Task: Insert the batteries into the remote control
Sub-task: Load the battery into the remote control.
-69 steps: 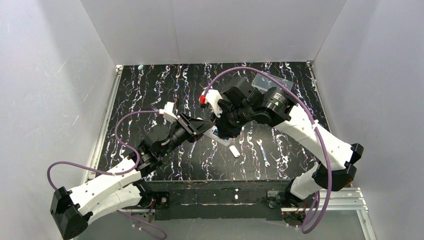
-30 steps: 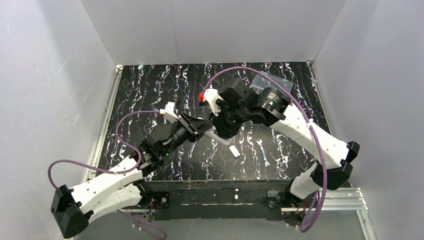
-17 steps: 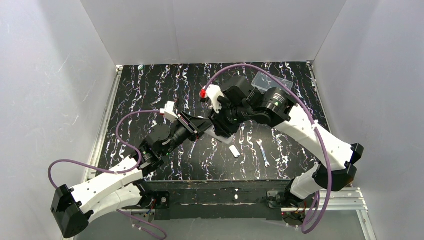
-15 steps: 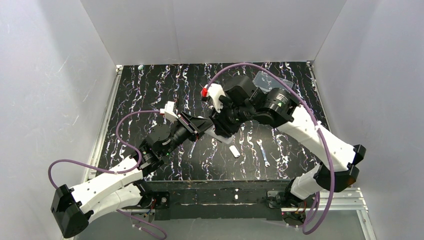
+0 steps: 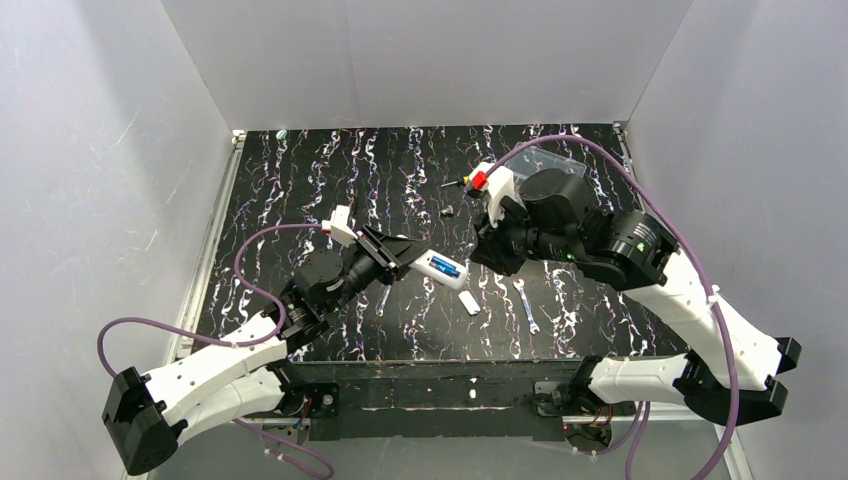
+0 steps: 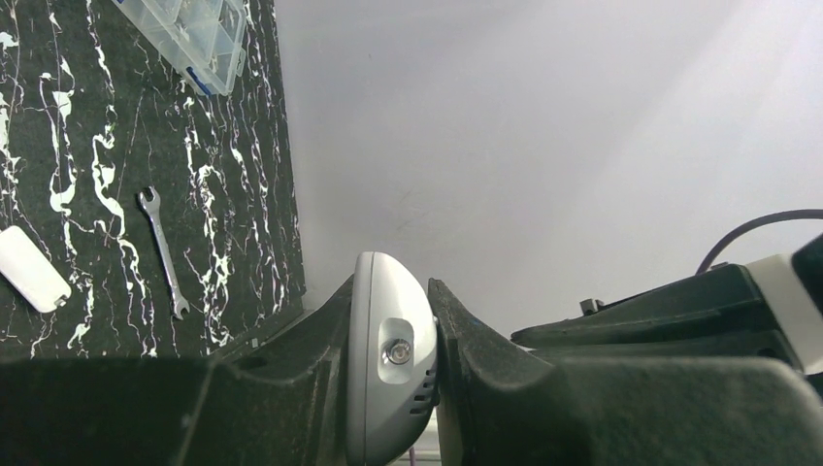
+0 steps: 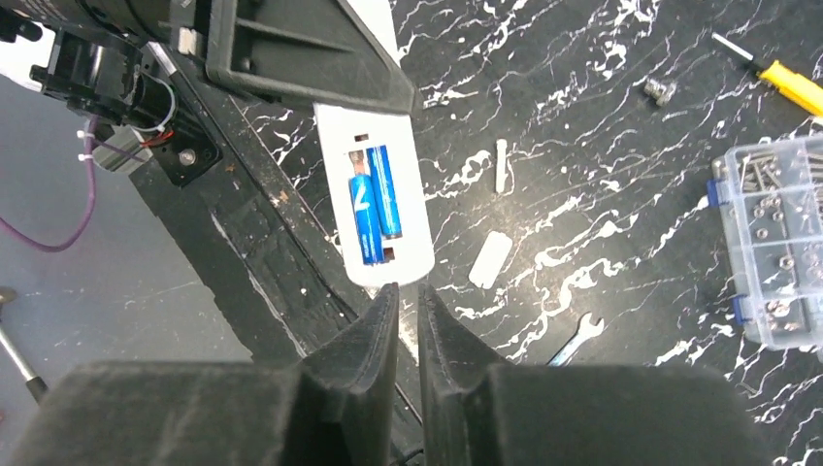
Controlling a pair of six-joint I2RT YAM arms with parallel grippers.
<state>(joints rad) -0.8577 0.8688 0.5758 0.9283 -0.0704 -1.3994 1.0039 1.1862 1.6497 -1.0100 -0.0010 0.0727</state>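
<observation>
Two blue batteries (image 5: 445, 267) lie side by side in the open back of the remote control (image 5: 432, 262). In the overhead view the left gripper (image 5: 405, 256) is clamped on one end of the handset and holds it above the black marbled table (image 5: 300, 180). The right gripper (image 5: 483, 257) stands just off the remote's free end, apart from it. A white cover (image 5: 468, 303) and a wrench (image 5: 527, 305) lie between the handset and the table's near edge. A clear box (image 5: 565, 160) sits toward the far right corner, partly behind the right arm.

From the left wrist, the remote (image 6: 388, 359) shows end-on, pinched between the two fingers of the left gripper (image 6: 390, 291). Beyond it are the cover (image 6: 31, 282), the wrench (image 6: 163, 254) and the box (image 6: 194, 34), with the white wall (image 6: 534, 146) filling the rest of the view.

From the right wrist, the right gripper (image 7: 406, 291) has its fingers drawn nearly together on nothing, their tips just short of the remote's (image 7: 388, 146) rounded end. Both batteries (image 7: 372, 204) sit in the compartment, though whether they are fully seated cannot be told. The handset appears over the table's near edge in this view. The cover (image 7: 490, 259), a white rod (image 7: 501, 165), a nut (image 7: 660, 89), the yellow-handled screwdriver (image 7: 791, 87), the wrench (image 7: 573, 345) and the box (image 7: 776, 243) lie apart on the surface to the right.
</observation>
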